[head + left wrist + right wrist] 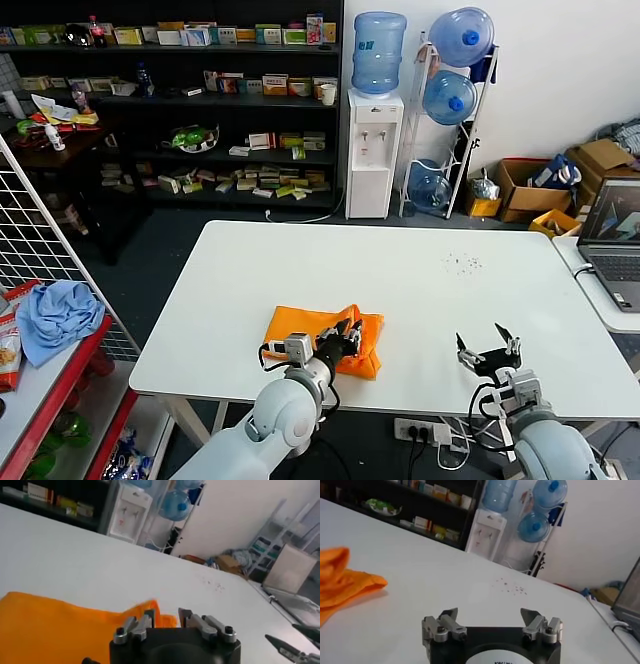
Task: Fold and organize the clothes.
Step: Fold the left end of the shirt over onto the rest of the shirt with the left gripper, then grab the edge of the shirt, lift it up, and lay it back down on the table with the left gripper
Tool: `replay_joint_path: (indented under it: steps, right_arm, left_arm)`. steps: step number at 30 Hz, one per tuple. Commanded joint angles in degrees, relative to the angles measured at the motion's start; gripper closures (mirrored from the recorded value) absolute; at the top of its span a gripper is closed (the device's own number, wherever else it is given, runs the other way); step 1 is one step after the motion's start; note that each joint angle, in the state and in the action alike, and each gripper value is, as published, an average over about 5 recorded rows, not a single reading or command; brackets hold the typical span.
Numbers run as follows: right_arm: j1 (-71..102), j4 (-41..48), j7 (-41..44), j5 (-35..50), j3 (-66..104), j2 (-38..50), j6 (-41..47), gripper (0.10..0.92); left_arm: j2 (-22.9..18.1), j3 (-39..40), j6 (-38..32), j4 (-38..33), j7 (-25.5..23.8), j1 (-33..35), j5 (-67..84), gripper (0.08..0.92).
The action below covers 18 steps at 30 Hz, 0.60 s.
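The orange T-shirt (pixel 322 336) lies on the white table (pixel 400 280) near its front edge, at about seven o'clock from the table's middle. It is already gathered into a compact, roughly rectangular bundle, soft cotton with rounded, slightly puffy folds and one corner flipped up at its three o'clock side. I judge the folding mostly done; what seems left is squaring the uneven edges and setting it in its final place.

The left pincer (pixel 349 330) sits over the bundle's three o'clock side, its dark metal fingers partly apart, close to the raised corner, and I see no cloth caught between them. The right pincer (pixel 488 347) hovers over bare table well apart at three o'clock from the shirt, spread wide and holding nothing.

A light blue cloth (pixel 55 315) lies crumpled on a red shelf far out at nine o'clock.
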State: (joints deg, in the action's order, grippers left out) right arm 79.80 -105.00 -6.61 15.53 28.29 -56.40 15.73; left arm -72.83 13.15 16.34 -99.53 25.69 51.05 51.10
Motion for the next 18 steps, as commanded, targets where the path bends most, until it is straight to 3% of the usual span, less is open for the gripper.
replay_joint_path:
  steps: [1, 7, 12, 18]
  right_arm:
    - [0.23, -0.52, 0.11, 0.25, 0.25, 0.42, 0.02, 0.203]
    - [0.54, -0.73, 0.53, 0.55, 0.33, 1.40, -0.08, 0.203]
    - [1.77, -0.12, 3.05, 1.34, 0.31, 2.40, -2.12, 0.203]
    - [3.42, 0.62, 6.46, 0.92, 0.64, 3.08, -5.55, 0.203]
  left_arm:
    - [-0.45, -0.42, -6.53, -1.34, -0.98, 1.46, 1.10, 0.531]
    - [10.94, -4.16, -4.88, -3.56, -5.43, 3.22, -1.15, 0.357]
    - [19.68, -7.83, 1.71, -2.78, -15.53, 4.00, -2.68, 0.219]
    - [22.95, -12.26, 4.69, 3.14, -23.45, 3.10, -5.18, 0.178]
